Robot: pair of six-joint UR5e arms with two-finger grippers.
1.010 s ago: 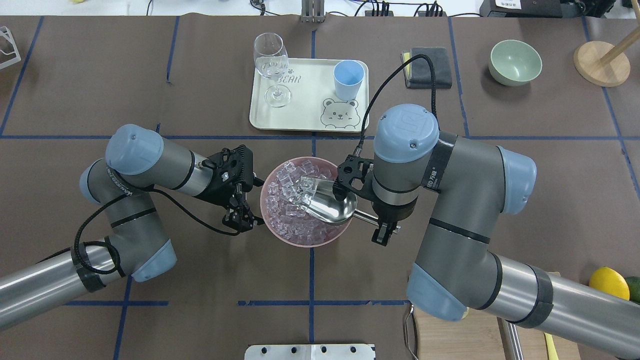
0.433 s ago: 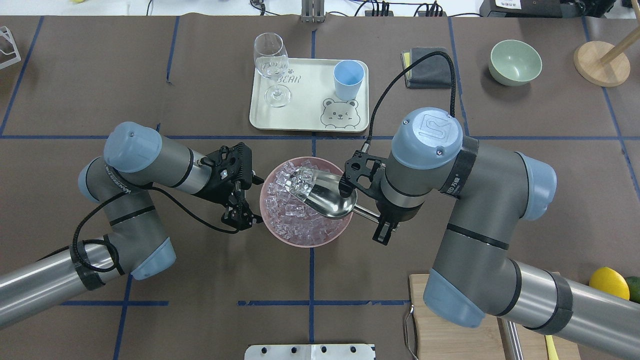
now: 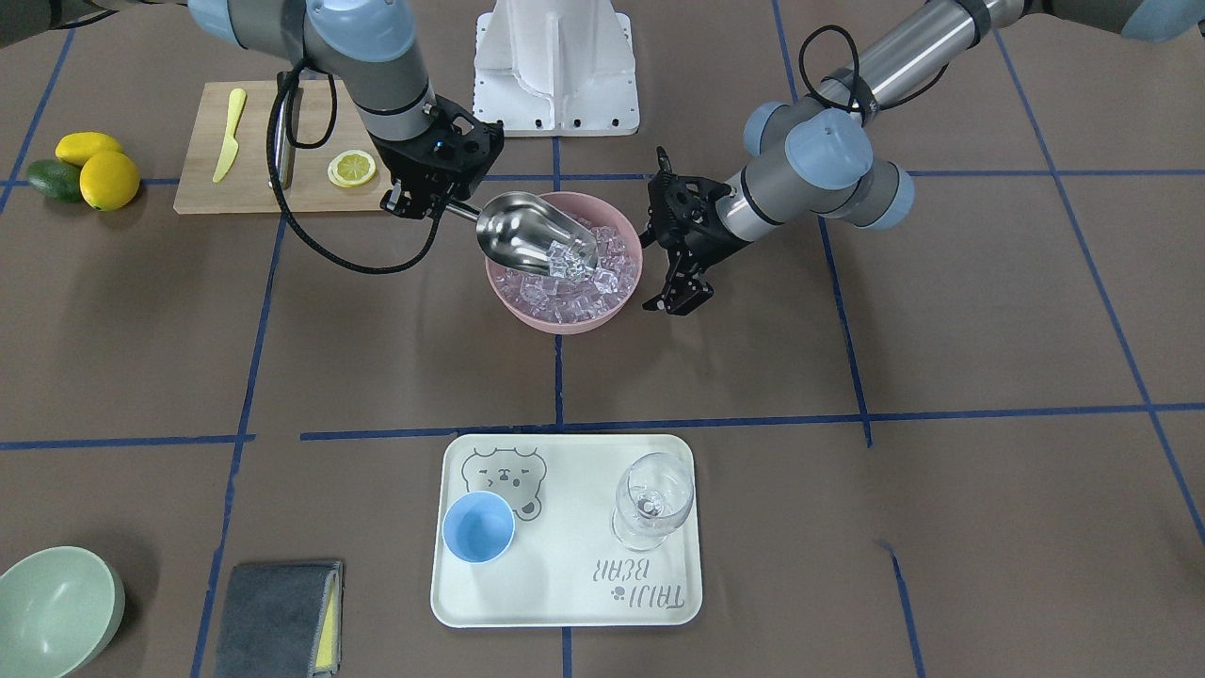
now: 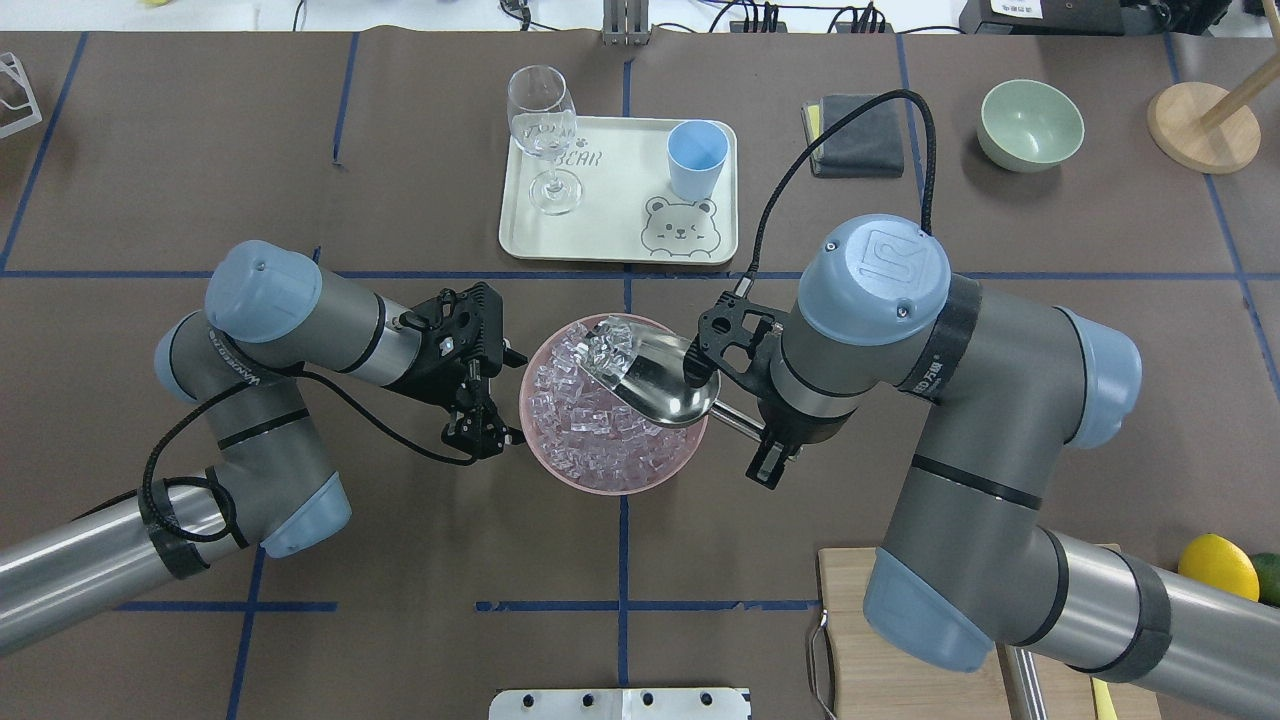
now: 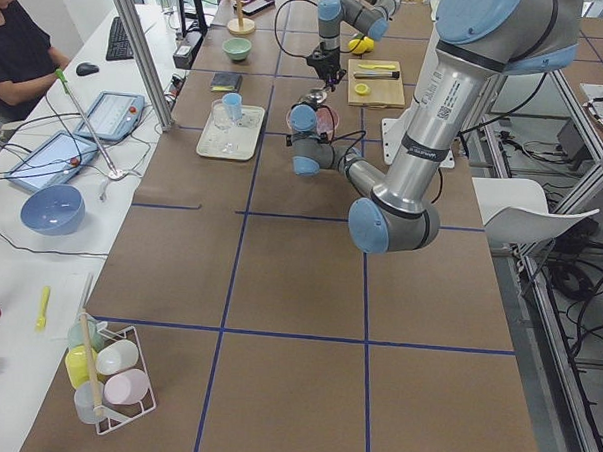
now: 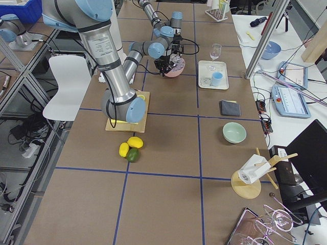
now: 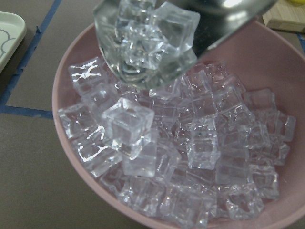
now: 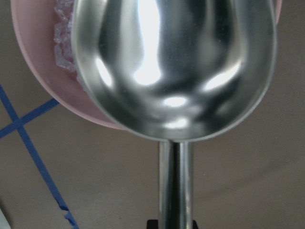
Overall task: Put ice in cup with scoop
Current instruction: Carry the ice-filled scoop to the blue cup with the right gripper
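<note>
Ice cubes (image 7: 143,43), small, clear and glassy, sit heaped at the open mouth of the shiny stainless-steel scoop (image 4: 655,385). The scoop is held above the round pink bowl (image 4: 612,488) of more cubes at the middle of the desk. The right gripper (image 4: 763,447) is clamped on the scoop's thin rod handle, behind the trough. The left gripper (image 3: 682,297) sits just beside the bowl's rim; its fingers are wide apart. The small light-blue plastic cup (image 4: 697,160) stands empty on the cream tray (image 4: 600,235), toward the desk's edge opposite the robot. The cubes look hard, light and slippery, likely to slide out if the mouth dips. The rigid scoop is best carried level by its handle.
</note>
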